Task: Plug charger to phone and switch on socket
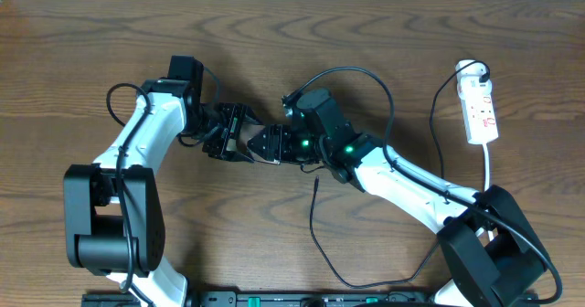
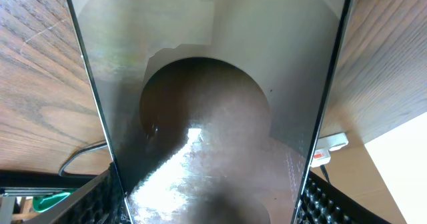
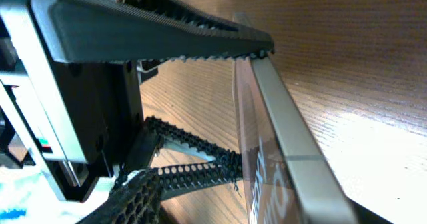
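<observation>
We see the left pincer (image 1: 243,144) clamping the phone (image 2: 213,84) at frame centre. The right pincer (image 1: 280,148) touches its edge, but we cannot tell if it grips. The charger (image 1: 312,211) lies on the bench (image 1: 91,51) lower centre, and the socket (image 1: 480,111) sits upper right.

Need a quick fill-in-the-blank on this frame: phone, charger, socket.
1. The left claw is shut on the ___.
2. The charger's plug tip lies on the ___, unplugged.
3. The socket lies on the ___ arm's side.
4. The cord running from the socket toward that arm's base is ___.
Missing words: phone; table; right; white.
</observation>
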